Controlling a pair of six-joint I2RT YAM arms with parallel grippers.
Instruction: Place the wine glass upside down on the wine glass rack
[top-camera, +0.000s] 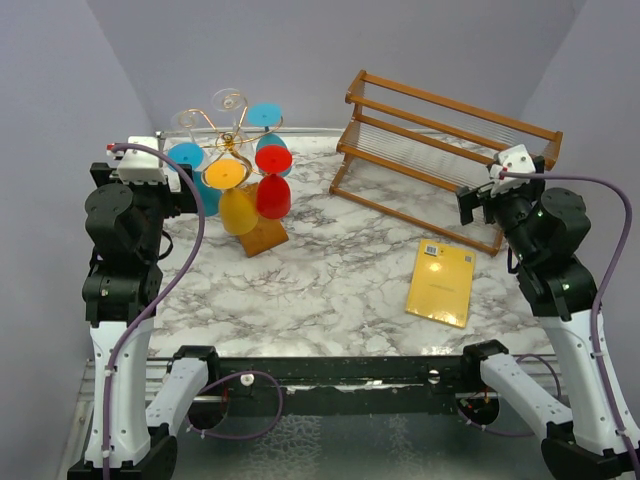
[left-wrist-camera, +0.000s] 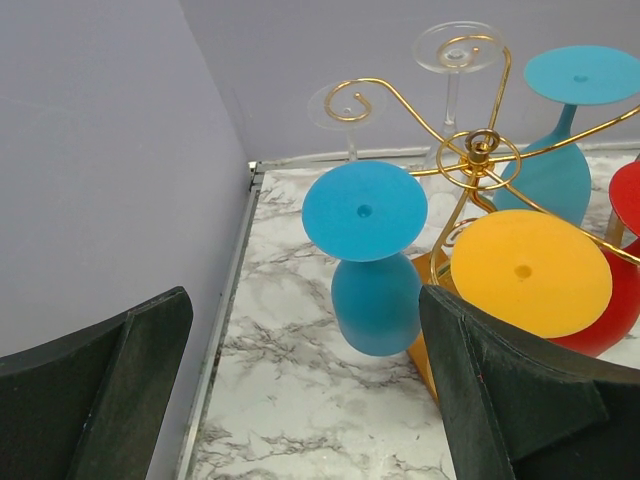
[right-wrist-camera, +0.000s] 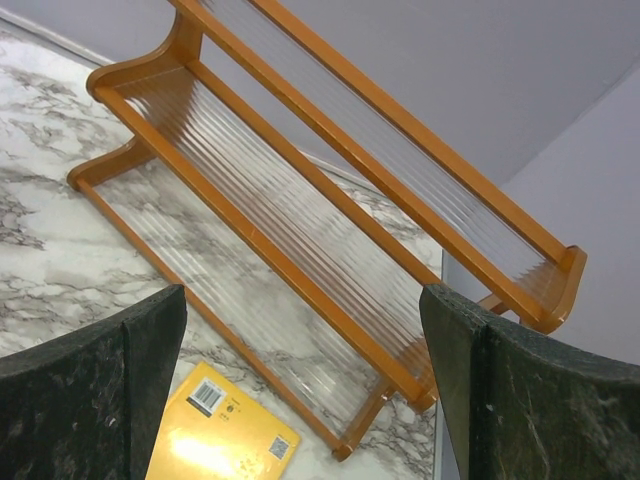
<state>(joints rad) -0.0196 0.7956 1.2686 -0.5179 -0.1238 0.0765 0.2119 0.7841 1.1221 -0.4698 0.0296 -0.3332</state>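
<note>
**A:** Item one, left gripper (left-wrist-camera: 305, 340)?

**B:** Jaws spread wide, nothing between them. Dead ahead is a blue wine glass (left-wrist-camera: 375, 300), foot up and bowl down. I can't tell whether it hangs from a wire arm or stands on the marble table (left-wrist-camera: 290, 420).

**A:** Item two, the wine glass rack (left-wrist-camera: 480, 150)?

**B:** Gold wire with curled arms, ahead of the left jaws and toward the right finger. The curls catch each foot, so the glasses go on inverted. A yellow wine glass (left-wrist-camera: 530, 272) and a red wine glass (left-wrist-camera: 615, 315) sit just beyond that finger, with a teal one and two clear ones farther off.

**A:** Item three, right gripper (right-wrist-camera: 302, 340)?

**B:** Jaws equally wide and empty. A wooden slatted rack (right-wrist-camera: 300, 230) lies ahead of them, and a yellow booklet (right-wrist-camera: 220, 440) below, between the fingers.

**A:** Loose glasses?

**B:** None seen lying free, so the placing looks complete.
</note>
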